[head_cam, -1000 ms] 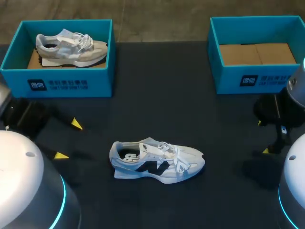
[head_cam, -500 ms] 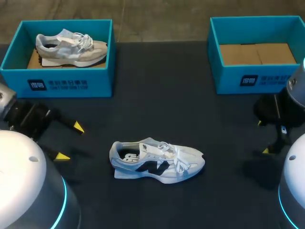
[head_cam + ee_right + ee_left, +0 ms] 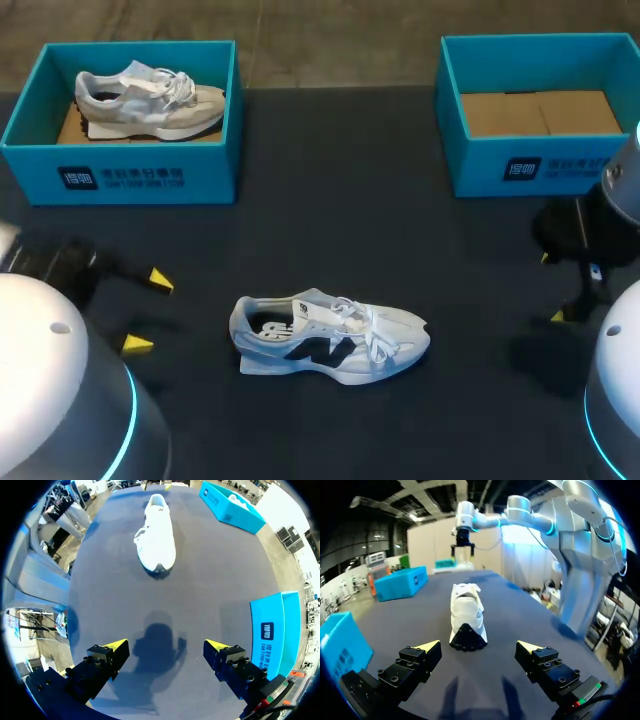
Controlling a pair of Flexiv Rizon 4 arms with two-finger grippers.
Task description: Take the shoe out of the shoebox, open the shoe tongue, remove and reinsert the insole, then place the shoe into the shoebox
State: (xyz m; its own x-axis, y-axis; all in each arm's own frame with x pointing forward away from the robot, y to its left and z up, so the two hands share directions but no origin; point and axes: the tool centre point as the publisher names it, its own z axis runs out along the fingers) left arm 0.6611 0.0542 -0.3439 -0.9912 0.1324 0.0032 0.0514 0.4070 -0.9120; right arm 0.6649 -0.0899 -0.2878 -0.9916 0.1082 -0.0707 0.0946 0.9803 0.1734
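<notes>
Dark matting covers the table (image 3: 330, 200), and the white shoe (image 3: 330, 340) with a dark side mark stands upright on its sole about midway across, nearer the front edge than the back, heel toward the left edge and toe toward the right, laces lying loosely over the tongue. At the back left corner sits the left shoebox (image 3: 125, 175), a teal open box holding a second shoe (image 3: 150, 100), grey and white. At the back right corner is the right shoebox (image 3: 540, 160), the same teal, showing only its brown cardboard floor. The left gripper (image 3: 143, 312) hangs near the left edge, well apart from the shoe's heel, its yellow-tipped fingers spread wide with nothing between them — in the left wrist view the left gripper (image 3: 477, 647) points straight at the heel of the shoe (image 3: 466, 610). The right gripper (image 3: 551, 287) sits near the right edge, in front of the right shoebox, fingers likewise parted and empty; in its wrist view the right gripper (image 3: 166, 645) faces the toe of the shoe (image 3: 157, 540) across bare matting.
</notes>
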